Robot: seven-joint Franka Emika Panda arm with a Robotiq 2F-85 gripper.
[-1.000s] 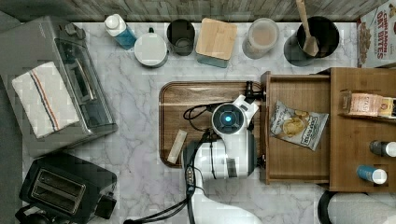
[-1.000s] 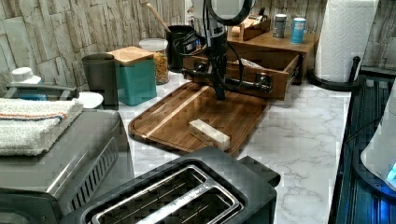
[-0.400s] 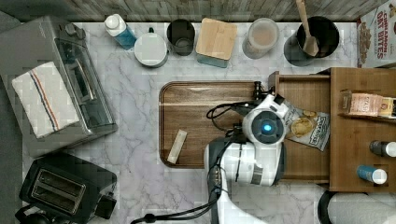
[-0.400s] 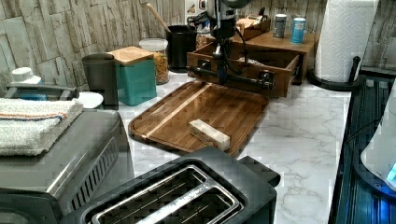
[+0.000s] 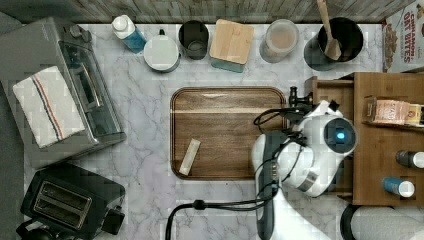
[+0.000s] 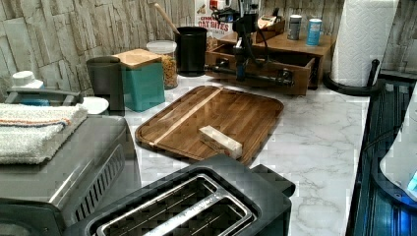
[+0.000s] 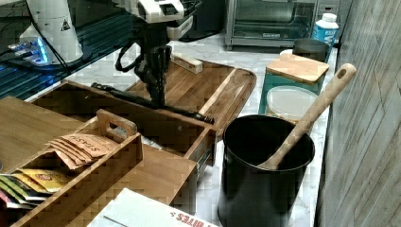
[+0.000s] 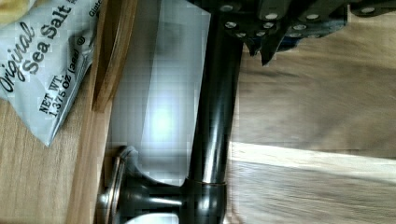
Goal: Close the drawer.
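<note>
Fingers [image 7: 158, 97] touch the drawer [image 7: 156, 124] handle [image 7: 189, 112]; wrist view shows chips [image 8: 35, 60].

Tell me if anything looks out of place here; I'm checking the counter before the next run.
Nothing looks spilled or broken. The medium-brown wooden drawer with a dark bar handle stands partly pulled out of its cabinet, with a grey sea-salt snack bag inside. A small pale wooden block lies loose, askew, on the dark wooden tray.

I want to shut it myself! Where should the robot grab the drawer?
Best at the long dark bar handle across the drawer front. It stands off the front panel on end posts, leaving a gap behind. Come from above near its middle, where the pincer is, one finger either side.
</note>
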